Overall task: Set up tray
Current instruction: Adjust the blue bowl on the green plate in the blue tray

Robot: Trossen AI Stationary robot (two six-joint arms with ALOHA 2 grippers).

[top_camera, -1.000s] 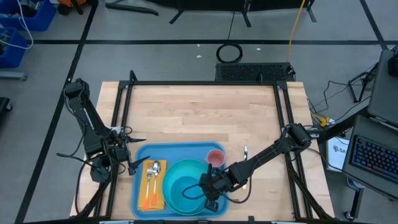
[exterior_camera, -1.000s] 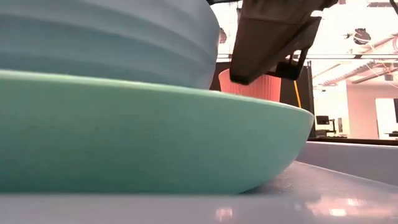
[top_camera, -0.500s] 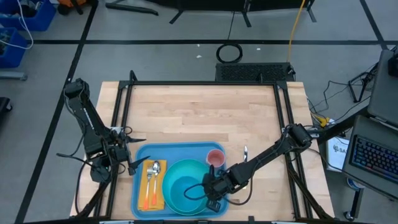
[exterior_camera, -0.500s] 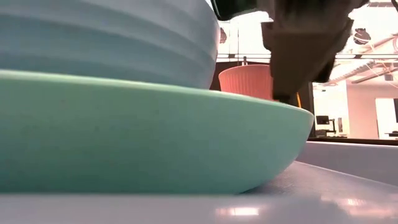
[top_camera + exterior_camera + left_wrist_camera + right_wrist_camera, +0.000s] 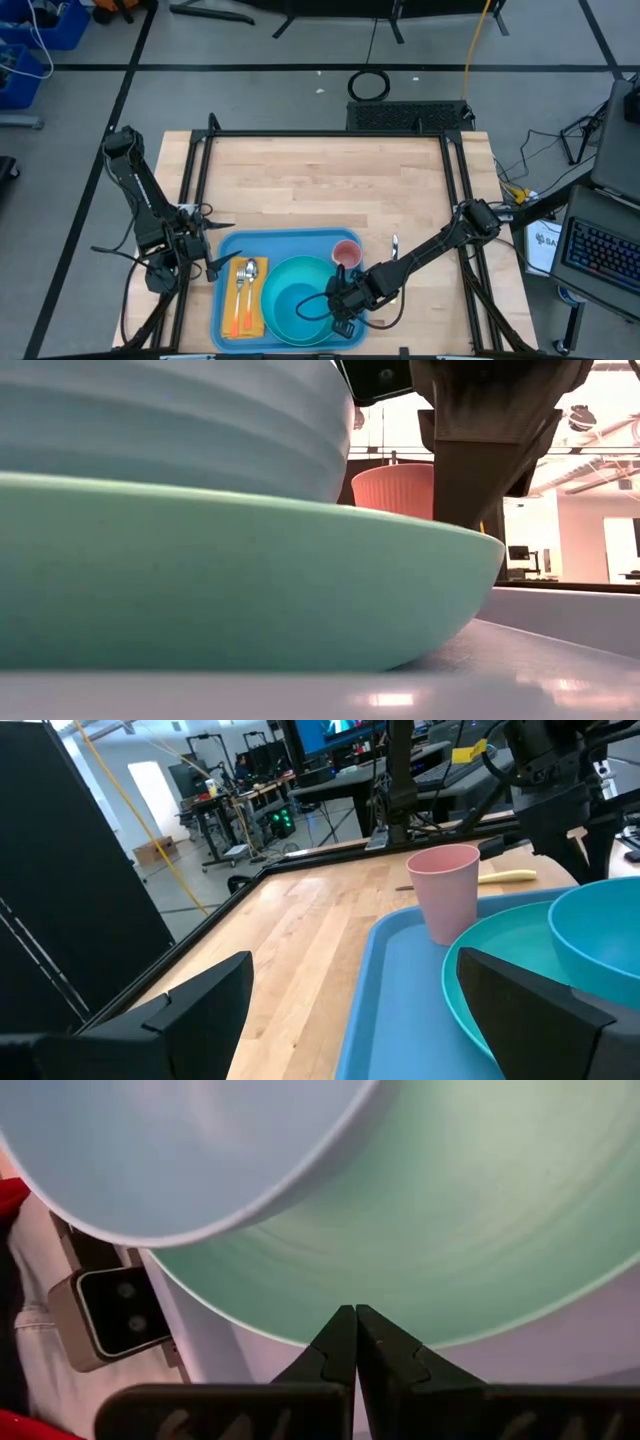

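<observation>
Right gripper [image 5: 337, 318]: we see it pressed together at the plate's [image 5: 285, 312] four o'clock rim.
Left gripper [image 5: 215, 262]: we see it spread, at the tray's [image 5: 290, 243] nine o'clock.

- The large flat blue plastic tray [image 5: 283, 243] lies on the wooden table [image 5: 320, 180], at its near edge.
- In the tray, the round turquoise plate [image 5: 277, 318] sits in the middle, with a light-blue bowl [image 5: 297, 302] on it.
- The orange napkin [image 5: 240, 320], left of the plate, carries a fork [image 5: 240, 285] and spoon [image 5: 250, 275].
- The pink cup [image 5: 346, 254] stands at the tray's far right corner.
- The left gripper [image 5: 215, 262] is just off the tray's left edge; the right gripper [image 5: 335, 300] is over the plate's right rim.
</observation>
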